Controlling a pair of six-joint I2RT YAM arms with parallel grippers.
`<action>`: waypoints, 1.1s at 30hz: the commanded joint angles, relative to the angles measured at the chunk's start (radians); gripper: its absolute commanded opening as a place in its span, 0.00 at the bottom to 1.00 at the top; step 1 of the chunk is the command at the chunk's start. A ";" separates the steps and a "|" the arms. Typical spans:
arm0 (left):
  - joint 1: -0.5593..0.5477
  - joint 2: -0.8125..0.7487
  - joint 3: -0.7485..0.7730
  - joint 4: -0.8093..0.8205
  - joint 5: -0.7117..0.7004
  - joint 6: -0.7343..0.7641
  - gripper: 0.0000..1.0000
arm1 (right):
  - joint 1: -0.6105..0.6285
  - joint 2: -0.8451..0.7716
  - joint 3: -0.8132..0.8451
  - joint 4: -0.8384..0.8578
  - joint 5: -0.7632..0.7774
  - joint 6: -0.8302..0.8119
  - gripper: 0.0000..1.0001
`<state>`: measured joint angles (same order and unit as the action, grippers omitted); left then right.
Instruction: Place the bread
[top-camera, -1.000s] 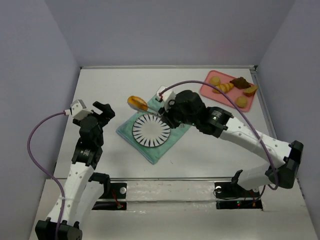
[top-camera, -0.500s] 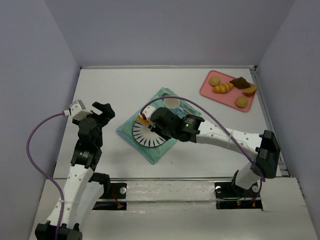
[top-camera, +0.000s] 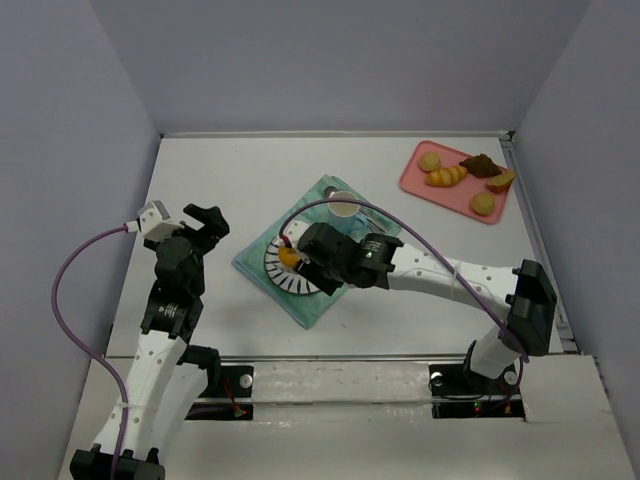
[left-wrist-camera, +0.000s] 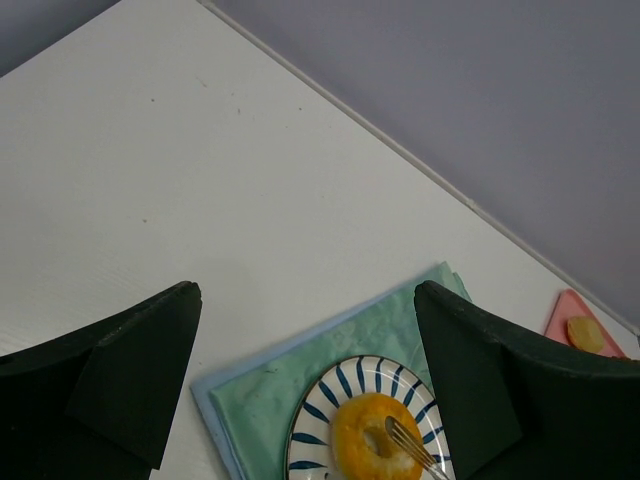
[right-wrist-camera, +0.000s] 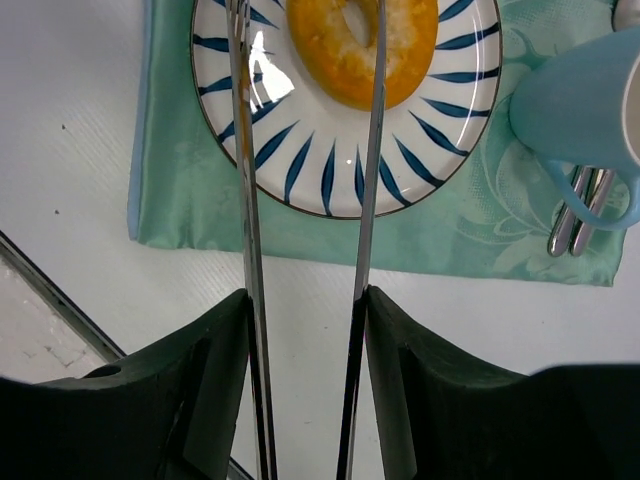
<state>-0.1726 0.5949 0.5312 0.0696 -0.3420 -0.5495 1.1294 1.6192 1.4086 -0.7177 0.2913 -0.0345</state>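
The bread (top-camera: 290, 257) is a yellow ring-shaped roll lying on the blue-striped white plate (top-camera: 272, 274). It also shows in the left wrist view (left-wrist-camera: 378, 440) and in the right wrist view (right-wrist-camera: 362, 40). My right gripper (top-camera: 325, 255) is shut on metal tongs (right-wrist-camera: 245, 200). The tong arms stand apart: one crosses over the roll, the other lies over the bare plate (right-wrist-camera: 330, 170). My left gripper (top-camera: 205, 222) is open and empty, left of the plate, above the bare table.
The plate sits on a green napkin (top-camera: 255, 262) with a light-blue cup (top-camera: 343, 206) and cutlery (right-wrist-camera: 575, 215) at its far side. A pink tray (top-camera: 415, 180) with several pastries stands at the back right.
My right arm has moved down and toward me, lowering the bread in the tongs onto the plate. The left arm has not moved.
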 joint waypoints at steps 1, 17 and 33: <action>0.004 -0.014 -0.011 0.036 -0.012 -0.001 0.99 | 0.010 -0.056 0.012 0.001 -0.034 0.030 0.52; 0.004 -0.040 -0.013 0.029 -0.008 -0.004 0.99 | -0.023 -0.450 -0.088 0.288 0.322 0.199 0.42; 0.004 -0.064 -0.025 0.050 0.015 -0.004 0.99 | -1.095 -0.487 -0.335 0.161 0.068 0.384 0.42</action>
<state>-0.1726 0.5327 0.5163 0.0662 -0.3359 -0.5552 0.1234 1.0683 1.0832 -0.5552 0.4595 0.3336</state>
